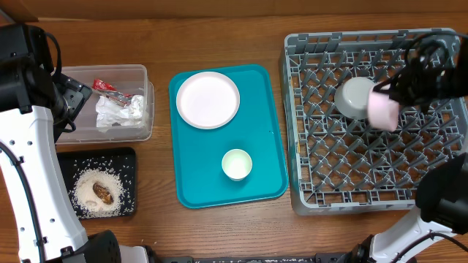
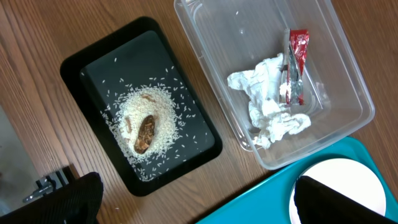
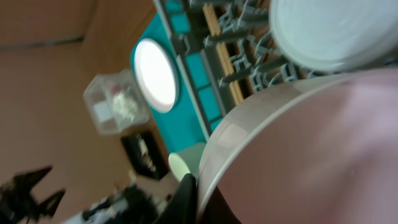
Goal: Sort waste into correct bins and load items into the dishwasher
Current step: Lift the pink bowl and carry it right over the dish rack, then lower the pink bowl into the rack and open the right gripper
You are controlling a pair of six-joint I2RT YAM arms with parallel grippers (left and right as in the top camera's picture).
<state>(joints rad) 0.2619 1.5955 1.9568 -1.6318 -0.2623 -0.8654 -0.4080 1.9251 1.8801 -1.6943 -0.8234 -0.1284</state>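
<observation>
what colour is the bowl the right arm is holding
The bowl is pale pink, clearest in the overhead view.

Grained wood is shown by the table [image 1: 219, 44], clear plastic by the tub [image 2: 367, 112], a matt finish by the black tray [image 2: 74, 68], crumpled paper by the napkin [image 2: 264, 102], shiny film by the wrapper [image 2: 297, 53], gloss by the pink bowl [image 3: 311, 162].

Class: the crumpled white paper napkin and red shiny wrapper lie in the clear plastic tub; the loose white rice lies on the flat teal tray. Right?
No: the loose white rice lies in the shallow black rectangular tray, as the left wrist view shows. The rest holds.
</observation>
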